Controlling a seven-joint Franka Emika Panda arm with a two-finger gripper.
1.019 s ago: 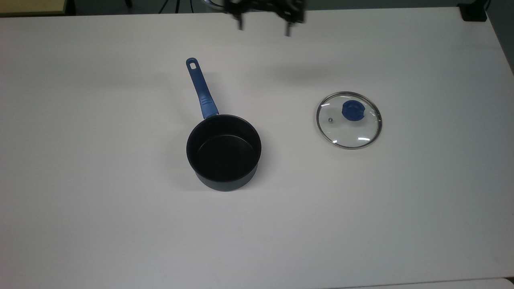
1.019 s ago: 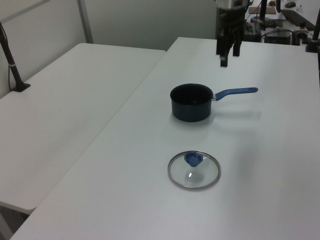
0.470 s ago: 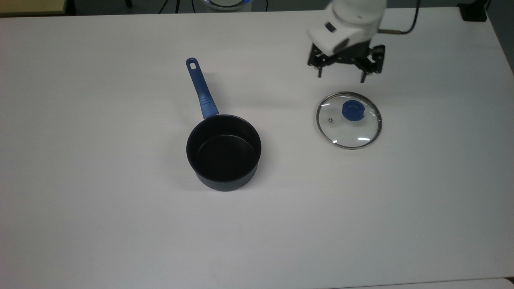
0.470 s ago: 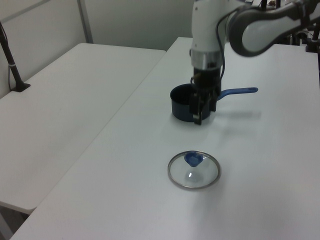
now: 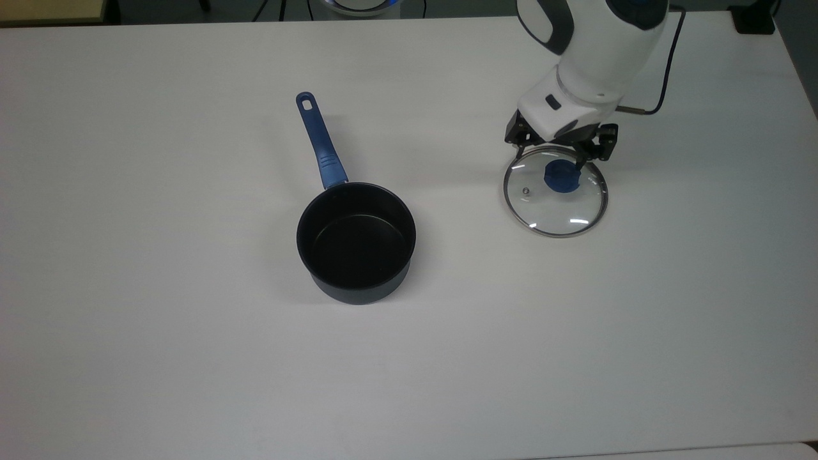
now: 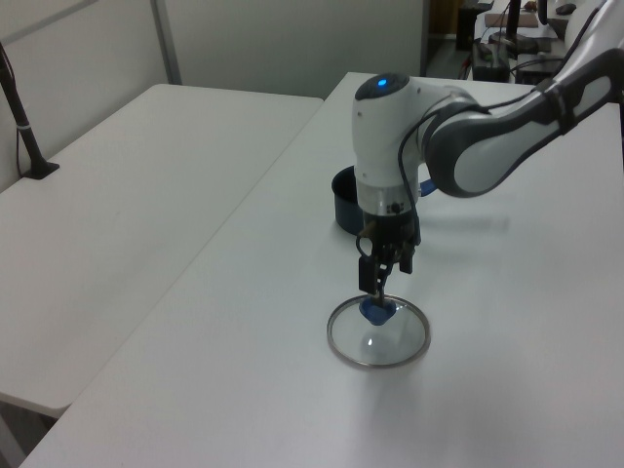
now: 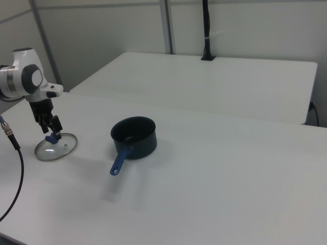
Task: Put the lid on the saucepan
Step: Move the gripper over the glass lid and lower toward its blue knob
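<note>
Pincer (image 5: 555, 161) pointed straight down over the lid (image 5: 555, 191), its black fingers (image 5: 580, 167) spread apart to either side of the blue knob (image 5: 562, 176) and holding nothing; from the top view one tip stood near the lid's metal rim and the other right at the knob, though whether any tip touched the knob could not be told. In the left view the pincer (image 6: 383, 291) hung just above the knob (image 6: 376, 310), the white wrist upright over it and the grey-and-white forearm reaching away to the left view's upper right. In the right view the arm's white wrist housing (image 7: 23, 80) sat above the pincer (image 7: 54, 133), with a black cable (image 7: 13, 153) trailing down at the right view's left edge. The lid lay flat on the white bench (image 5: 192, 351), knob up, well apart from the saucepan (image 5: 356, 241), which stood uncovered and upright near the bench's middle. The saucepan's long blue handle (image 5: 320, 144) pointed toward the top view's upper left. In the right view the lid (image 7: 55, 147) rested to the right view's left of the saucepan (image 7: 134, 138).
</note>
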